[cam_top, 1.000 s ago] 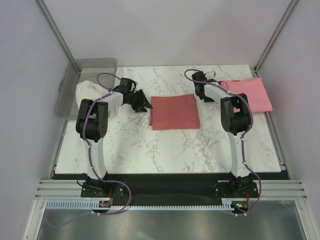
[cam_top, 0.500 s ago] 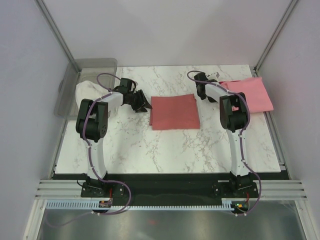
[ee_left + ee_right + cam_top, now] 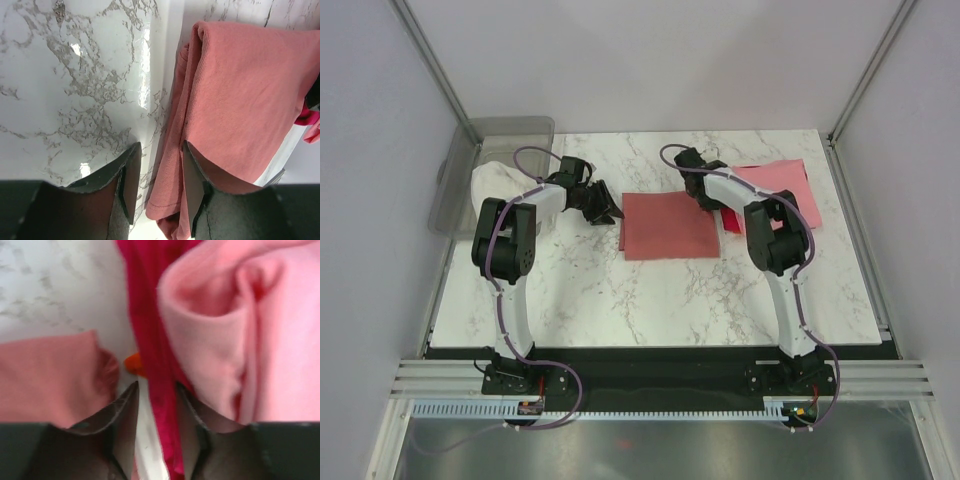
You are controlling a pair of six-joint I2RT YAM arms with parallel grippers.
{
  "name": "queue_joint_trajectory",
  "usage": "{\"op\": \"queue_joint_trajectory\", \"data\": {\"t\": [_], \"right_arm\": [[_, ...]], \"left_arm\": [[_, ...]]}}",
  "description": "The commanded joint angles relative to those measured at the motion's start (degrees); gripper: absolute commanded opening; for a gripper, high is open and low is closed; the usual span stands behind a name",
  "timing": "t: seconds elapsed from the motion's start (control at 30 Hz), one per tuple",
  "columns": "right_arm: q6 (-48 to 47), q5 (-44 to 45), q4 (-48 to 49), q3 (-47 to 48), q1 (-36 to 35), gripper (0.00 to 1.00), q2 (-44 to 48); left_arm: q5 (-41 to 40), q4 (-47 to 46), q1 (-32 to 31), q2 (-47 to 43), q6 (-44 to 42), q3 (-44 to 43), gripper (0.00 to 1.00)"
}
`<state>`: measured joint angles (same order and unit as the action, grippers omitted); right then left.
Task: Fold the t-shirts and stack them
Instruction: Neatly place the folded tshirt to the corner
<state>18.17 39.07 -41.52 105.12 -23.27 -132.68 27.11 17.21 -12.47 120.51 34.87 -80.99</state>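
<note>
— So, what are the grippers doing?

— The left gripper is hovering with its fingers spread part-way. They are straddling one edge of the folded dusty salmon-red t-shirt above the marble table. The right gripper is part-way open around a narrow strip of the bright red t-shirt, and the cloth is only partly filling the gap between its fingers.

— What is the overhead camera adding?

— It is showing the salmon-red shirt lying as a flat rectangle at mid-table, with the left gripper just off its left edge. The light pink t-shirt is lying toward the far right, partly under the right forearm. Only a sliver of red is peeking out beside it, and I cannot make out the right fingertips from up there. A clear plastic bin is sitting at the far-left corner, with a white cloth inside it.

— And the right wrist camera?

— It is showing what the overhead view is missing. Pink folds are crowding in just right of the red strip, and a salmon-red corner is lying to its left. A small orange spot is sitting between them, and I cannot tell what it is.
</note>
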Motion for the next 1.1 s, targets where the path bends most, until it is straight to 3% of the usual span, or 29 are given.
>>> {"op": "queue_joint_trajectory", "data": {"t": [0.0,0.23,0.47,0.57,0.73,1.07], "right_arm": [[1.78,-5.23,-0.85,2.19,0.24,0.45,3.91],[1.51,-9.54,1.61,-0.26,0.15,0.59,12.0],[1.25,-16.2,7.22,-4.92,0.5,0.63,18.95],[0.72,-23.93,12.15,-9.91,0.68,0.69,20.71],[1.68,-28.87,18.91,-14.76,1.03,0.85,21.5],[6.96,-37.05,29.3,-21.8,4.46,0.91,19.22]], "left_arm": [[-0.83,0.01,-0.1,0.78,-1.74,0.75,0.47],[-1.54,0.01,-0.1,0.25,-1.65,1.01,0.66],[-2.15,-1.21,-0.19,-1.15,-1.56,2.5,0.72],[-2.24,-2.53,-0.19,-2.47,-1.65,3.82,0.8],[-3.12,-4.2,-0.27,-4.4,-1.56,5.58,0.92],[-3.03,-4.47,-0.63,-3.96,-1.48,5.23,0.95]]}}
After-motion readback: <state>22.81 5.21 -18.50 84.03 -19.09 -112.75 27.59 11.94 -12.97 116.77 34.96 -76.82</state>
